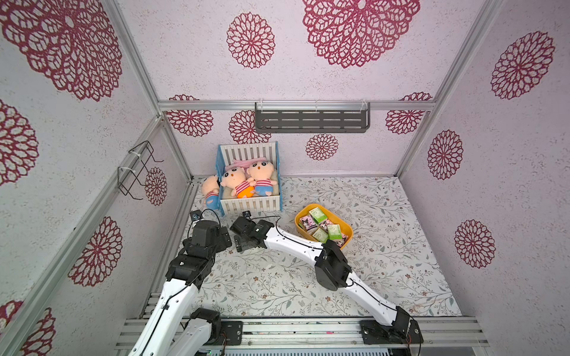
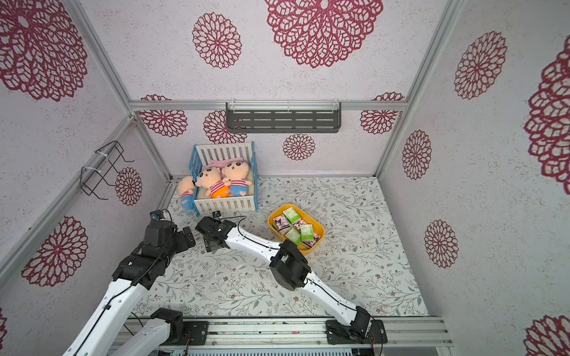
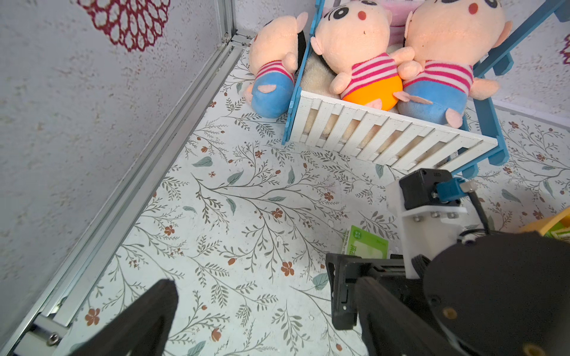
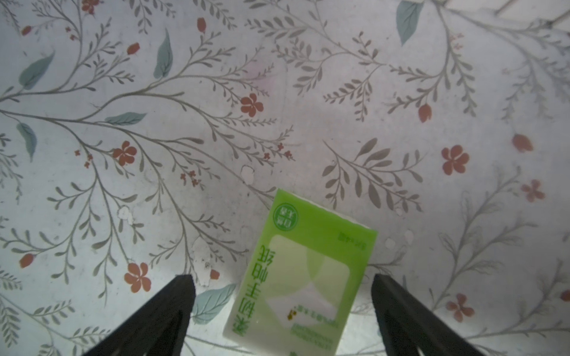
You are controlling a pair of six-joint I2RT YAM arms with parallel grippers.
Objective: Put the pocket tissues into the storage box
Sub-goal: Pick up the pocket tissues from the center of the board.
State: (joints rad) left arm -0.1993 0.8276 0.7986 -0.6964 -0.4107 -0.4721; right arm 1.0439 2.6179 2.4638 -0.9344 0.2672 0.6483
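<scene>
Right end effector (image 4: 281,277) apart astride green tissue packet (image 4: 308,271), left end effector (image 3: 266,281) apart

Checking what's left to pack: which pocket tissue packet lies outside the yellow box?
The green-and-white packet lying flat on the floral table, between the fingers of the open right pincer. The other packets in view all sit inside the yellow storage box.

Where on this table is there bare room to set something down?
Free: the floral tablecloth between the shallow yellow plastic tub and the right wall, plus the near edge. Crowded: by the white-slatted blue crate, where the left hand and right hand hover and a green tissue packet lies.
</scene>
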